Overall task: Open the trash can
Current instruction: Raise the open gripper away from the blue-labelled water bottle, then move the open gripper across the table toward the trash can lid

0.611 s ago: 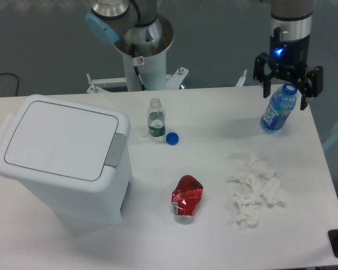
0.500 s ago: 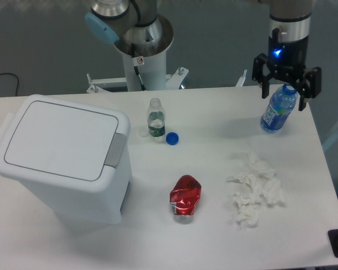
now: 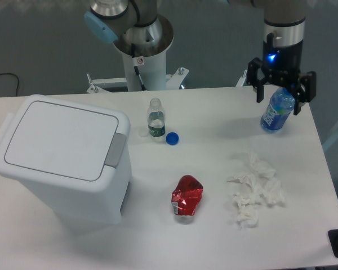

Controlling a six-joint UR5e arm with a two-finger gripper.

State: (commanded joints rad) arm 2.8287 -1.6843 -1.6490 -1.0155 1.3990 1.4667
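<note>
On the desk point(image 3: 214, 236), left side: the trash can point(image 3: 62, 160), white, lid flat and fully down, grey push-button tab point(image 3: 116, 149) on its right edge. Contents not visible with the lid closed.

Gripper point(image 3: 278, 104) is at the far right rear, well apart from the trash can, fingers spread wide and pointing down. It hangs over the top of a blue water bottle point(image 3: 275, 112), which stands a bit tilted near the desk's back right edge. Fingers sit well above the bottle, apart from it. Bottle looks blue and translucent; fill level not readable.

Mid-desk rear: small clear bottle point(image 3: 155, 119) with a green label, upright, cap off. Looks empty or nearly so, can't confirm. Blue cap point(image 3: 171, 138) lies just beside it on the right.

Front centre: crushed red can point(image 3: 186, 202) lying on its side, between the trash can and the tissues.

Right of that: loose pile of crumpled white tissues point(image 3: 254, 190), below the blue water bottle.

Robot base point(image 3: 139, 42) stands behind the desk, back centre.
</note>
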